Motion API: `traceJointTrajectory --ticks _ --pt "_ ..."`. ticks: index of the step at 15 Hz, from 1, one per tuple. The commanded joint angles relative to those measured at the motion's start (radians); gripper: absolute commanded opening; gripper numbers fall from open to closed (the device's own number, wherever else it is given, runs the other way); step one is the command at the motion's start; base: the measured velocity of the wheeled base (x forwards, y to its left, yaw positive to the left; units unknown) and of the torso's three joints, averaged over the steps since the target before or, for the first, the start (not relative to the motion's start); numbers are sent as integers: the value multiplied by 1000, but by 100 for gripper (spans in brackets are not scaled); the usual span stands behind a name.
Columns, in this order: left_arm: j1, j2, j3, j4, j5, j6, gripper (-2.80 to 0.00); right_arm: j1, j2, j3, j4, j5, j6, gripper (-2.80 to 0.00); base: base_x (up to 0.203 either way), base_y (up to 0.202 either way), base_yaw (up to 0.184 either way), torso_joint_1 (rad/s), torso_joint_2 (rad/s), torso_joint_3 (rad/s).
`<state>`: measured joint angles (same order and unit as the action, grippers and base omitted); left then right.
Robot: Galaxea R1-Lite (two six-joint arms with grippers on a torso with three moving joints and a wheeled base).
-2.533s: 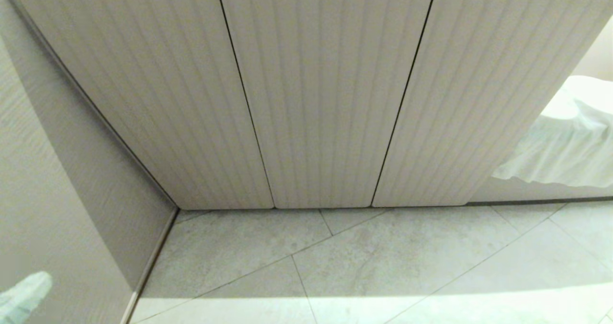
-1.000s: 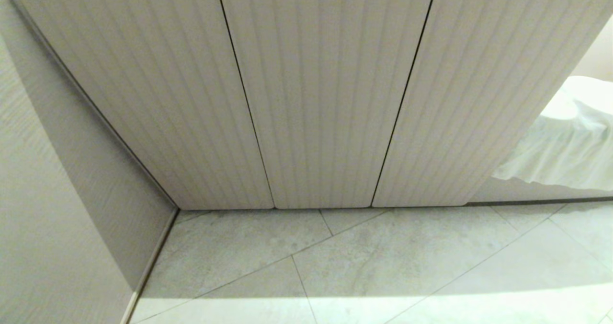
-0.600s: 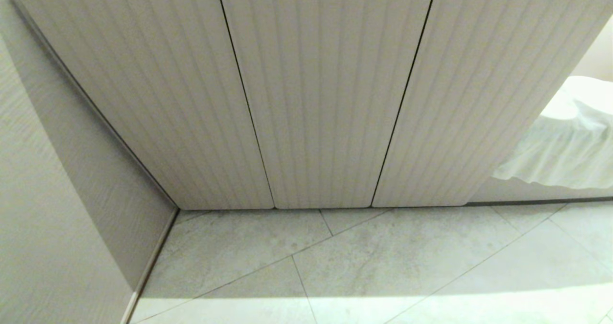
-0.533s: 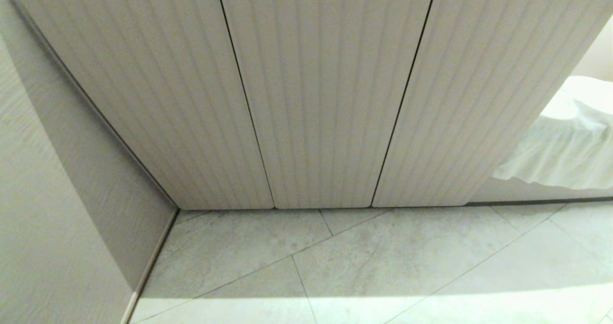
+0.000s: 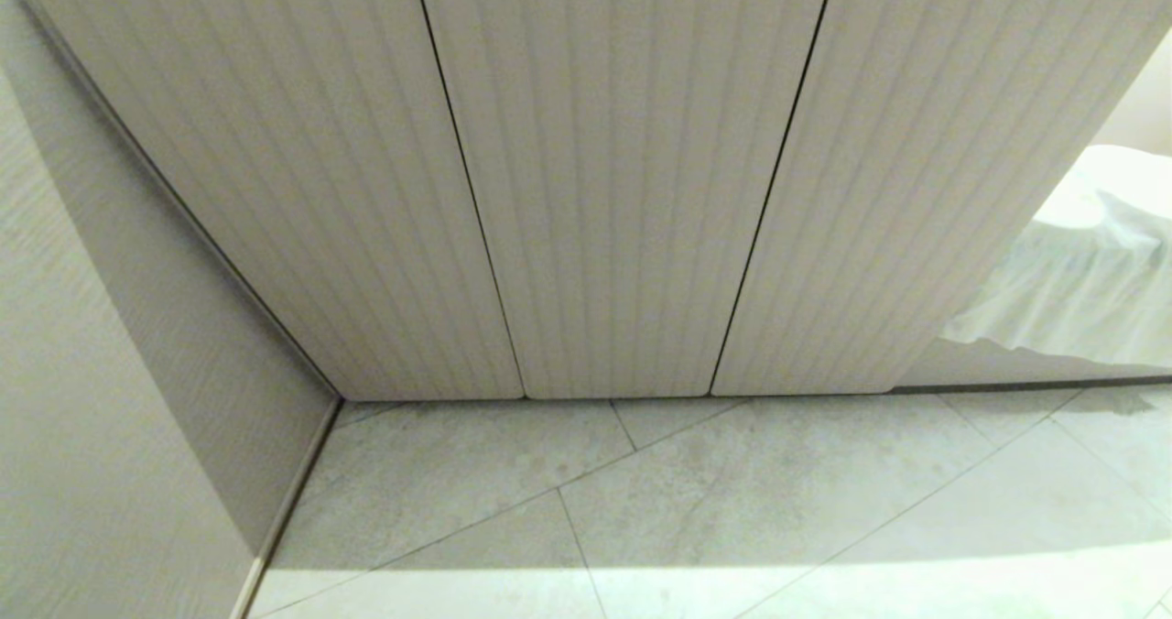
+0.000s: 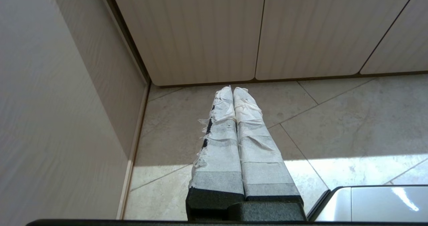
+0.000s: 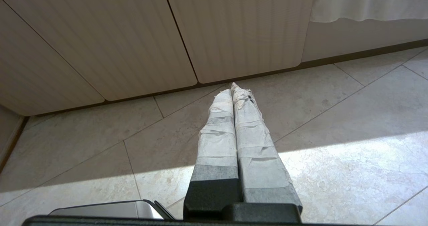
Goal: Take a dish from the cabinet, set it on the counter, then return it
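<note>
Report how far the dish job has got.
Done: nothing shows as done or undone; the cabinet doors are all closed and no dish or counter is in view. In hand: nothing; left gripper and right gripper are shut and empty above the floor. Left: cannot tell.

The left gripper [image 6: 233,89] has two long tapering fingers [image 6: 219,142] wrapped in frayed, wrinkled white tape, rising from a black base. The right gripper [image 7: 232,88] looks alike: taped white fingers [image 7: 250,142], grey bands lower down, black mount beneath.
</note>
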<state>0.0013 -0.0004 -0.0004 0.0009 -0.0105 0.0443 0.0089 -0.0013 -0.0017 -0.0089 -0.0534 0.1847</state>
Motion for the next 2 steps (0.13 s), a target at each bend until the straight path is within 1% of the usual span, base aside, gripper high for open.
traceJointTrajectory --ticks 1,2 --pt "0 0 0 1 0 0 -280 0 1 0 0 0 1 -280 0 0 0 0 0 0" --pt "0 0 -1 -1 0 0 -280 0 1 0 0 0 1 -280 0 0 0 0 0 0"
